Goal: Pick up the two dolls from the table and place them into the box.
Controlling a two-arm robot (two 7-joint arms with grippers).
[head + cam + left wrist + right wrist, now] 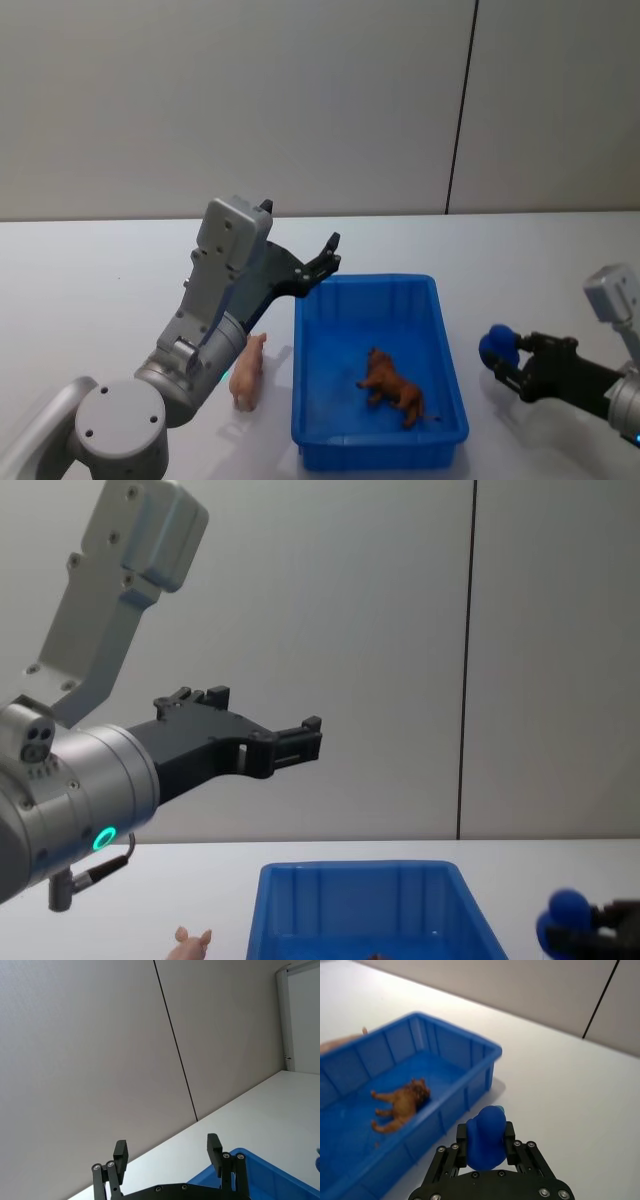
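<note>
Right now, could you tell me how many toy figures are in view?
3: a pink pig on the table left of the bin, a brown animal inside the bin, and a blue toy held in the right gripper.

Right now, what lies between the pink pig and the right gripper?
The head view shows the blue box, brown doll inside, between the pig and the right gripper holding a blue toy.

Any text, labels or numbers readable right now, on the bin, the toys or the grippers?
None: no text, label or number shows on the bin, pig, brown doll, blue toy, left gripper or right gripper.
</note>
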